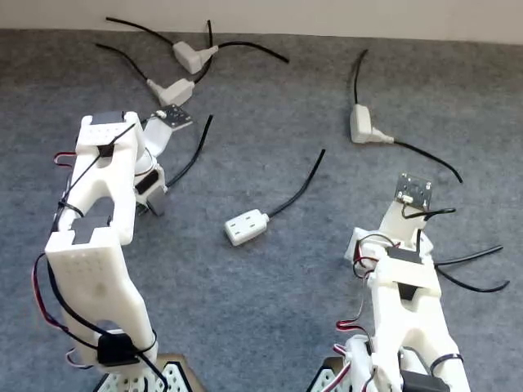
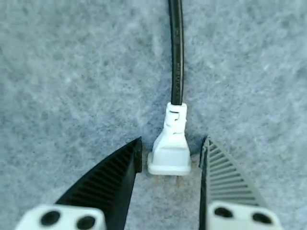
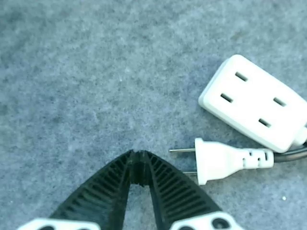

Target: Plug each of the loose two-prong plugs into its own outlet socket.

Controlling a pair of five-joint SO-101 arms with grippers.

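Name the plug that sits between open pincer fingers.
The white plug in the left wrist view, flanked by the left pincer. The other plug lies outside the shut right pincer.

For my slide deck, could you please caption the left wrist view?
Open left claw flanks a white plug on its black cord, lying on grey carpet.

No text, number or sign can be read. Faint marks are seen along the black cord (image 2: 176, 52), which runs toward 12 o'clock from the white plug (image 2: 169, 149), but they are too small to be made out.
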